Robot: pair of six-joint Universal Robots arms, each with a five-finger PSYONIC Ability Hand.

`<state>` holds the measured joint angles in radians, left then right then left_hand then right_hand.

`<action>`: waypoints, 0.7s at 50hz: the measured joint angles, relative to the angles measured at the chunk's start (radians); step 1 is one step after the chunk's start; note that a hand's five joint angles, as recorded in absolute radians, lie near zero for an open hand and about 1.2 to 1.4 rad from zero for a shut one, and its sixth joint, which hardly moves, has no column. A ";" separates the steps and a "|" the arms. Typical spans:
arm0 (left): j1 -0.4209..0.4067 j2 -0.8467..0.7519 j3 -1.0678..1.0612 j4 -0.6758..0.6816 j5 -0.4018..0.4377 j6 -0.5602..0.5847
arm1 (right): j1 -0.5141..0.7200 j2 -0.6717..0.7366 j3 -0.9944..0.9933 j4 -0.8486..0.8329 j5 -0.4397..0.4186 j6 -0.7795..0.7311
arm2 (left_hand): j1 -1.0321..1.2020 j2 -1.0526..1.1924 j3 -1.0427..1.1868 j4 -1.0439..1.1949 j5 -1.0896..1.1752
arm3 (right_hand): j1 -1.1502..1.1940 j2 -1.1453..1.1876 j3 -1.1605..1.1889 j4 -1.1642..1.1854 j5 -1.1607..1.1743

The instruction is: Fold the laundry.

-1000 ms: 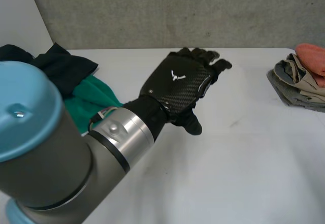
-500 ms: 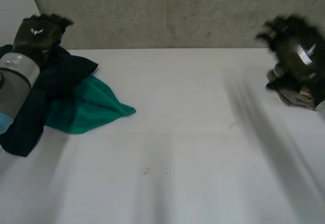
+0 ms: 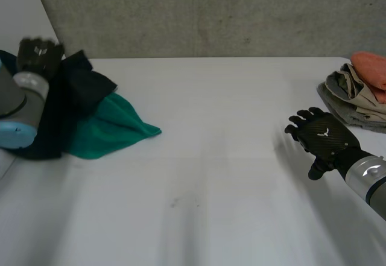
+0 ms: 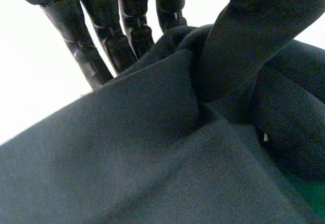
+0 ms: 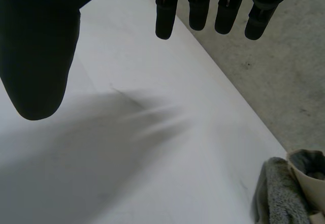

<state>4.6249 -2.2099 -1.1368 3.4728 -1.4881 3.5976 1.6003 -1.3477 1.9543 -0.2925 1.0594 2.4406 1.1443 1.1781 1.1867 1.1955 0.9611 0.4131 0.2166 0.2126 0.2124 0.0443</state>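
- At the frame's upper left, the left hand (image 3: 40, 53) pinches a bunched ridge of the dark cloth (image 4: 152, 148) between thumb and fingers.
- A green cloth (image 3: 105, 127) lies against it on the white table (image 3: 211, 175).
- At the lower right, the right hand (image 3: 322, 138) hovers with its fingers straight and holds nothing, near a clothes pile (image 3: 356, 94).

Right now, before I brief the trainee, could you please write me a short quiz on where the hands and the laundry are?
1. True or false: the right hand holds a cloth.
2. Fill in: the left hand pinches the ___, which lies beside the green cloth.
3. The folded stack is nearest to: A the green cloth; B the right hand; C the left hand.
Key: 1 false, its fingers are straight and hold nothing; 2 dark cloth; 3 B.
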 measured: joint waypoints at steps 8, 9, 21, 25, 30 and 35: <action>-0.251 0.226 -0.064 -0.002 0.012 -0.279 | -0.001 -0.024 -0.001 -0.006 0.056 0.008 | 0.000 0.014 0.007 0.000 0.000 | 0.000 0.000 0.000 0.000 0.000; -0.283 0.241 -0.072 -0.002 0.014 -0.305 | -0.002 -0.026 -0.001 -0.007 0.062 0.008 | 0.000 0.016 0.008 0.000 0.000 | 0.000 0.000 0.000 0.000 0.000; -0.668 0.107 -0.137 -0.009 0.019 -0.432 | -0.006 -0.041 -0.006 -0.017 0.132 0.022 | -0.562 -0.514 -0.516 -0.508 -0.477 | 0.000 0.000 0.000 0.000 0.000; -0.717 0.062 -0.137 -0.013 0.011 -0.421 | -0.006 -0.042 -0.012 -0.019 0.148 0.026 | -0.783 -0.805 -0.808 -0.825 -0.773 | 0.000 0.000 0.000 0.000 0.000; -0.704 0.087 -0.148 -0.026 -0.003 -0.409 | -0.012 -0.053 -0.028 -0.016 0.173 0.053 | -0.799 -0.860 -0.868 -0.886 -0.836 | 0.000 0.000 0.000 0.000 0.000; -0.625 0.185 -0.197 -0.054 -0.008 -0.404 | -0.019 -0.077 -0.047 -0.007 0.185 0.102 | -0.814 -0.863 -0.868 -0.893 -0.838 | 0.000 0.000 0.000 0.000 0.000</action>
<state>4.0004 -2.0250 -1.3335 3.4191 -1.4964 3.1939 1.5811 -1.4251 1.9070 -0.2994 1.2441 2.5428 0.3308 0.3155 0.3189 0.3029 0.1230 0.4131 0.2166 0.2126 0.2124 0.0443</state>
